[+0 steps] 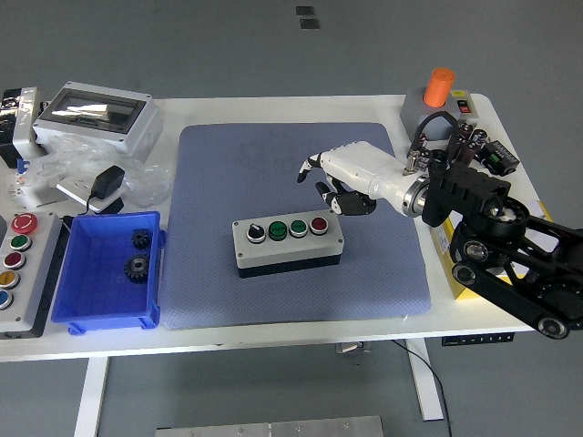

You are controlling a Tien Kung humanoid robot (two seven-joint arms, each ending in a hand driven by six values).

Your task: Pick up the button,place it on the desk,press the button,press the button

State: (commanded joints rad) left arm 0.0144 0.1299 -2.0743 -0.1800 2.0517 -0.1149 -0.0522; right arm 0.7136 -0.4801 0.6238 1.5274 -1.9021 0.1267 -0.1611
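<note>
A grey button box (288, 244) lies on the blue mat (291, 173) near its middle. Its top carries a black-and-white knob, two green buttons and a red button (318, 225). My right hand (330, 185), white with black finger parts, hovers above and to the right of the box, clear of it. One finger (306, 167) points left while the others are curled under the palm, and it holds nothing. The left arm does not appear in the head view.
A blue bin (107, 270) with two black gears sits at the mat's left. A second button panel (16, 264) lies at the far left edge. A grey enclosure (96, 116) and plastic bags are at the back left. An orange-topped grey box (435, 105) and dark parts stand at the back right.
</note>
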